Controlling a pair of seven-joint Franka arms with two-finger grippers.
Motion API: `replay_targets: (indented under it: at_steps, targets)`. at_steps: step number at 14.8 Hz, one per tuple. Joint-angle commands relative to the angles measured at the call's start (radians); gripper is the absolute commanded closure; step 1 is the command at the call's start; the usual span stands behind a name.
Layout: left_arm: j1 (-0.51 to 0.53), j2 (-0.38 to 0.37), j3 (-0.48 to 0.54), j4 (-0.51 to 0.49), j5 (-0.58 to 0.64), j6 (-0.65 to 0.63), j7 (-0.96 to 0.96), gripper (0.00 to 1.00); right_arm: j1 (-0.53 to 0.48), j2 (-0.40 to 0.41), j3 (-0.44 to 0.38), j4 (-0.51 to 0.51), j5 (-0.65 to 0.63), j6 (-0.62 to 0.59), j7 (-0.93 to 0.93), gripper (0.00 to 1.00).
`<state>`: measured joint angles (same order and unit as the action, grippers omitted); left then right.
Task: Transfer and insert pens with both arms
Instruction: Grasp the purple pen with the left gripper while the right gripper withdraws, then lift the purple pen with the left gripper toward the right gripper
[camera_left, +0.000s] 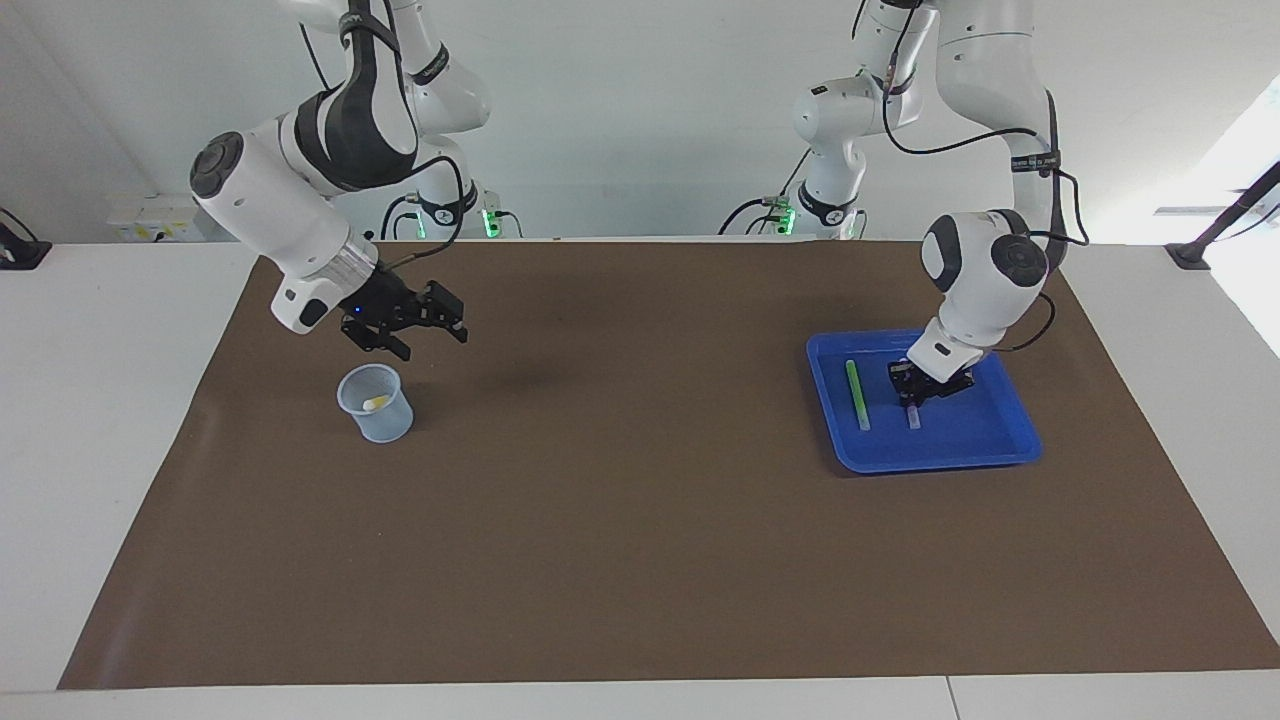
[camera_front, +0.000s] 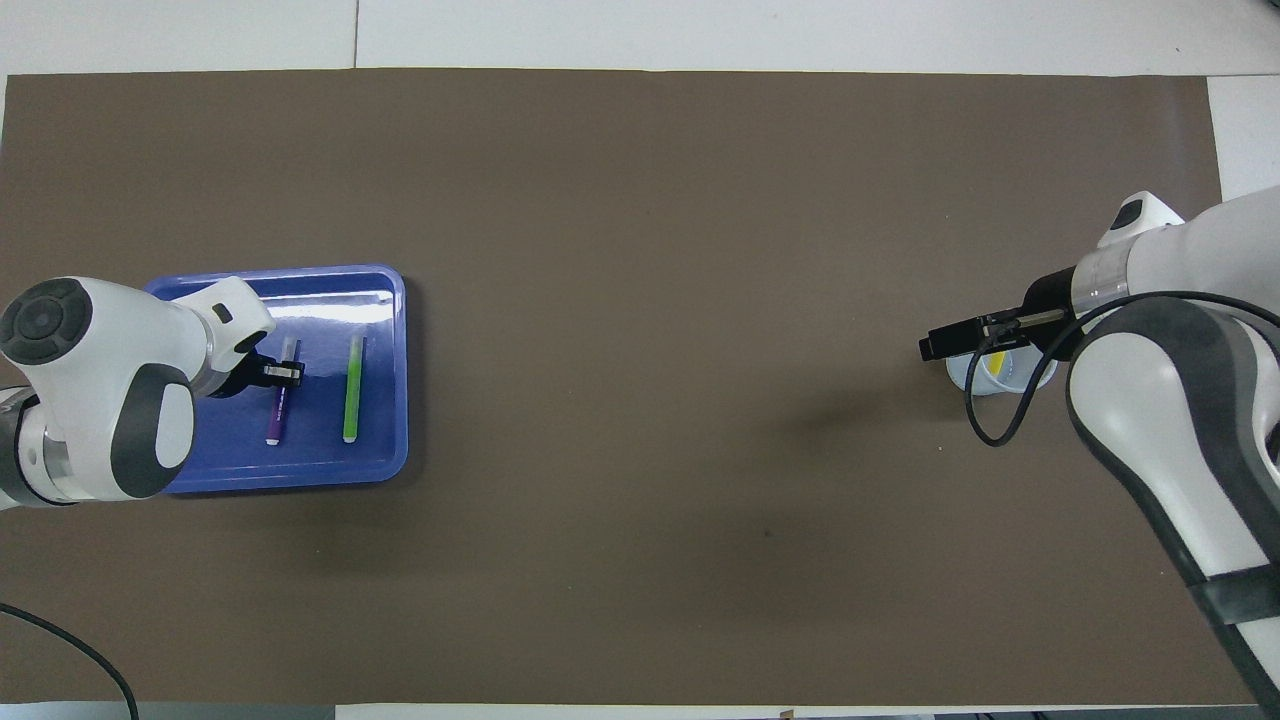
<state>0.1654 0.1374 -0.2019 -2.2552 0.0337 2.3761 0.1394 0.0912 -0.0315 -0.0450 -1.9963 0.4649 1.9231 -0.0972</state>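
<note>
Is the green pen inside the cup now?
No, the green pen lies flat in the blue tray; only the yellow pen is in the cup.

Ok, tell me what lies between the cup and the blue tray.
Nothing: only bare brown mat between cup and blue tray, clearest in the overhead view.

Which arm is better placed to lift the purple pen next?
The left arm. Its hand is down in the blue tray, shut on the purple pen. The right hand is open, raised beside the cup holding the yellow pen.
</note>
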Motion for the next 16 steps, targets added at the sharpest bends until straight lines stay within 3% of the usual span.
replay_targets:
  at_steps: [1,5,9,12,16]
  targets:
    - [0.014,0.013,-0.002,0.054,0.018,-0.078,-0.006,1.00,0.036,-0.067,0.022,-0.007,0.063,-0.026,0.160,0.00]
    - [0.013,0.013,-0.004,0.231,-0.026,-0.340,-0.073,1.00,0.068,-0.077,0.022,-0.009,0.213,-0.049,0.208,0.00]
    - [-0.007,0.011,-0.008,0.420,-0.220,-0.592,-0.407,1.00,0.073,-0.091,0.022,-0.032,0.319,-0.050,0.209,0.00]
    - [-0.070,-0.008,-0.014,0.470,-0.351,-0.638,-0.755,1.00,0.074,-0.093,0.022,-0.032,0.382,-0.046,0.212,0.00]
    - [-0.173,-0.048,-0.037,0.468,-0.487,-0.611,-1.286,1.00,0.111,-0.093,0.024,-0.030,0.397,-0.035,0.220,0.00]
